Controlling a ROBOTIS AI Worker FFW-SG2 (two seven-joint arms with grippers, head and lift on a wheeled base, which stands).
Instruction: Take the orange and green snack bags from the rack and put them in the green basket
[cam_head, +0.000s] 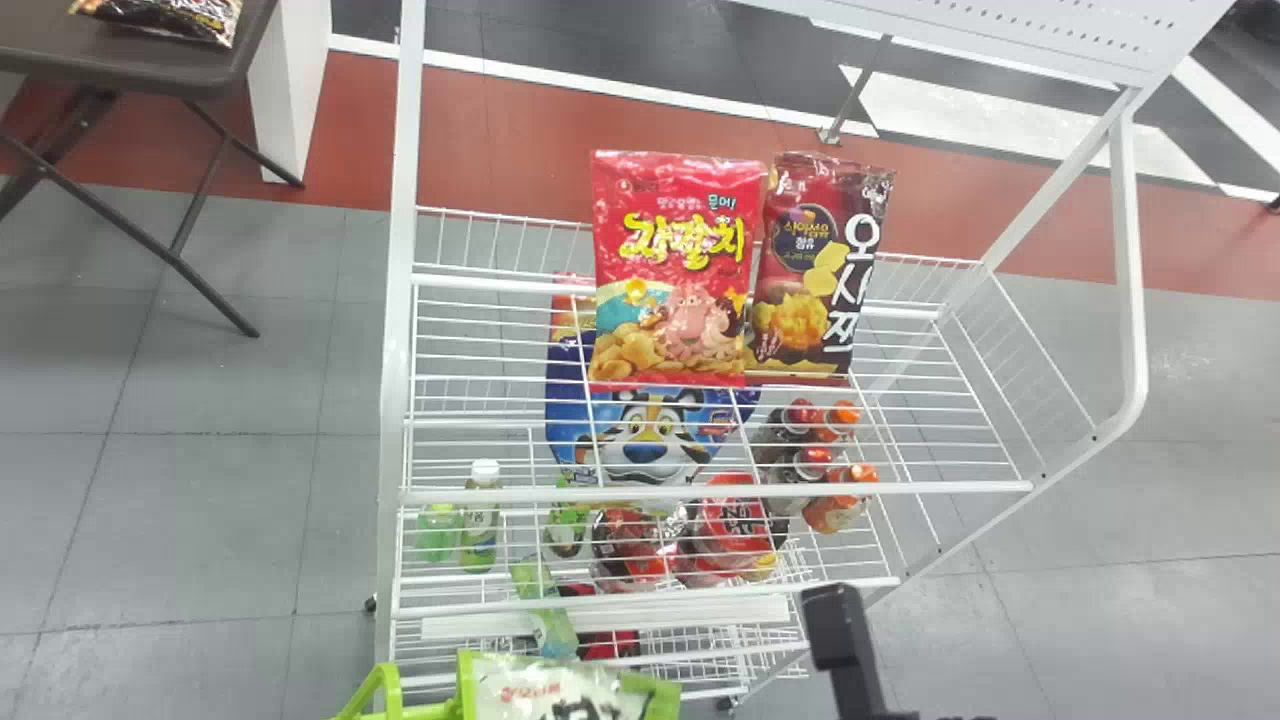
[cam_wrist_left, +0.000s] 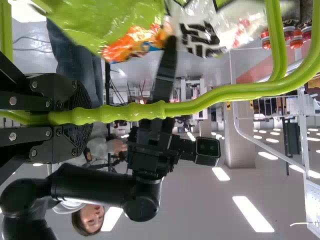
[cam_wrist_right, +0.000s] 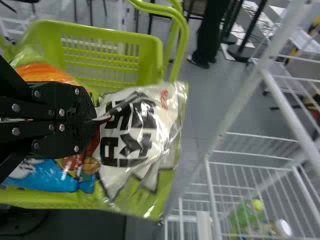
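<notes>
Near the bottom middle of the head view, the green snack bag (cam_head: 545, 690) is pinched in the right gripper (cam_wrist_right: 95, 120) over the green basket (cam_wrist_right: 150, 55) — likely to join the orange snack bag (cam_wrist_right: 47, 73) inside. The left gripper (cam_wrist_left: 75, 117) clamps the handle (cam_wrist_left: 192, 108) — presumably keeping things steady.

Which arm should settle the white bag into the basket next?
Right, I'd say: the right gripper holds the white bag at the basket, while the left gripper grips its handle.

Green basket handle (cam_wrist_left: 215, 100) — tight in the left tool (cam_wrist_left: 84, 116)
</notes>
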